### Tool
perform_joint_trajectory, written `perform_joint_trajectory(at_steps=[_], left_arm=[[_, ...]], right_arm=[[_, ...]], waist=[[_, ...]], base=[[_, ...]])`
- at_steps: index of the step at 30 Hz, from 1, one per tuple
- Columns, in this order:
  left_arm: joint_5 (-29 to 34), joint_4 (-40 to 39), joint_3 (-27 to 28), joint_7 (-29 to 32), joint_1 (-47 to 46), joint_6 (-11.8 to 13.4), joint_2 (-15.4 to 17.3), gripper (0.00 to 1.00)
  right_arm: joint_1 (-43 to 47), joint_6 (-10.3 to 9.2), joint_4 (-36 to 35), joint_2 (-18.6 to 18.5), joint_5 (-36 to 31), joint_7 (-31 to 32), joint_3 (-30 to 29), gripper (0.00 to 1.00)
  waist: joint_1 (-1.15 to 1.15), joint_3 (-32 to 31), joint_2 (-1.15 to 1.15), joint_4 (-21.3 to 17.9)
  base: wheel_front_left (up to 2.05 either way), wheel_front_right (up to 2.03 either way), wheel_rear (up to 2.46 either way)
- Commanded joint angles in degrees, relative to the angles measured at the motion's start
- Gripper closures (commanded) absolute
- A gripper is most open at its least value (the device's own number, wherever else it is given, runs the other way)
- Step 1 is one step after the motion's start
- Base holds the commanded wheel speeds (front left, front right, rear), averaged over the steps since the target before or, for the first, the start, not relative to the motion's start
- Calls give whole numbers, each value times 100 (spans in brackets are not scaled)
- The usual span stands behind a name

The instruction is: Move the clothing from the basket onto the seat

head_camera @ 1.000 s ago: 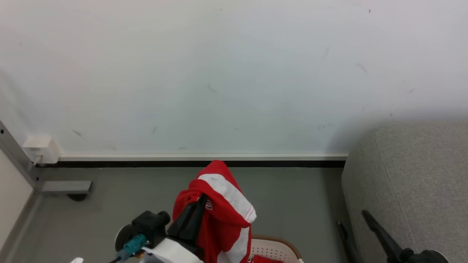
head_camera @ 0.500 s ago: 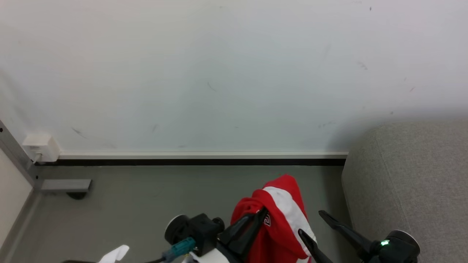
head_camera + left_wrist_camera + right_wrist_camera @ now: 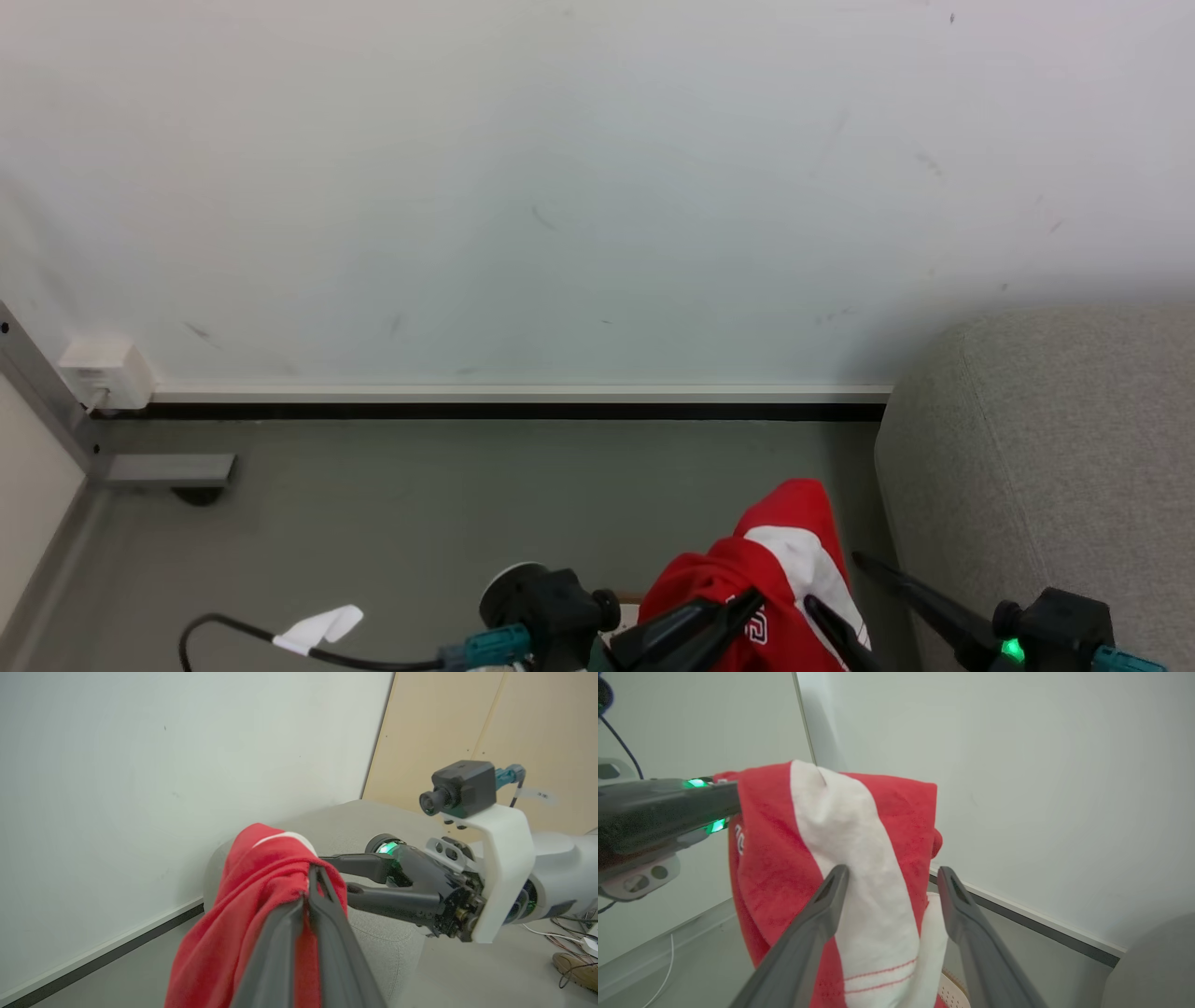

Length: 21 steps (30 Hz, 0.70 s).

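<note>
The red clothing (image 3: 775, 569) with a white stripe hangs bunched in the air, pinched by my left gripper (image 3: 738, 605), which is shut on it. In the left wrist view the closed fingertips bite the fabric's top fold (image 3: 280, 858). My right gripper (image 3: 840, 583) stands open just right of the garment, its fingers (image 3: 838, 877) straddling the white stripe (image 3: 859, 858) without closing. The grey seat (image 3: 1055, 467) rises at the right, close beside the cloth. A sliver of the basket (image 3: 950, 991) with small holes shows below the garment.
A pale wall with a white baseboard (image 3: 513, 395) runs along the back. A wall socket box (image 3: 103, 373) and a metal foot (image 3: 168, 469) sit at the left. A black cable with a white tag (image 3: 317, 630) runs to the camera on my left gripper. A shoe (image 3: 577, 970) rests near cables.
My left gripper has carried the red clothing rightward and lower in the head view, toward the seat. The right gripper has moved in beside the cloth.
</note>
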Motion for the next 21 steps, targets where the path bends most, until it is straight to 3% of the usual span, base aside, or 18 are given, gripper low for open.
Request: perform_joint_trajectory(at_steps=[1, 14, 15, 16, 18, 21], left_arm=[[-187, -72, -156, -72, -116, -17, 96, 100], [-1258, -9, -1053, -380, -667, -18, 234, 100], [-1339, 5, -1101, -382, -702, -18, 232, 100], [-1420, 25, -1140, -403, -714, -18, 227, 100], [-1492, 79, -1191, -421, -745, -18, 221, 100], [-1581, 185, -1222, -463, -763, -18, 218, 99]], right_arm=[[-119, -12, -72, -74, 130, -24, 146, 0], [-856, -12, -365, -229, 662, 0, 1343, 2], [-894, -12, -377, -226, 698, -35, 1404, 23], [-932, -12, -390, -215, 724, -79, 1445, 53], [-987, -12, -405, -206, 794, -140, 1524, 100], [-1063, -12, -386, -233, 872, -211, 1574, 100]], waist=[[0, -6, 0, -11], [0, 30, 0, -81], [0, 33, 0, -77], [0, 36, 0, -75], [0, 43, 0, -74], [0, 49, 0, -81]], base=[[0, 0, 0], [0, 0, 0], [0, 0, 0], [0, 0, 0], [0, 0, 0], [0, 0, 0]])
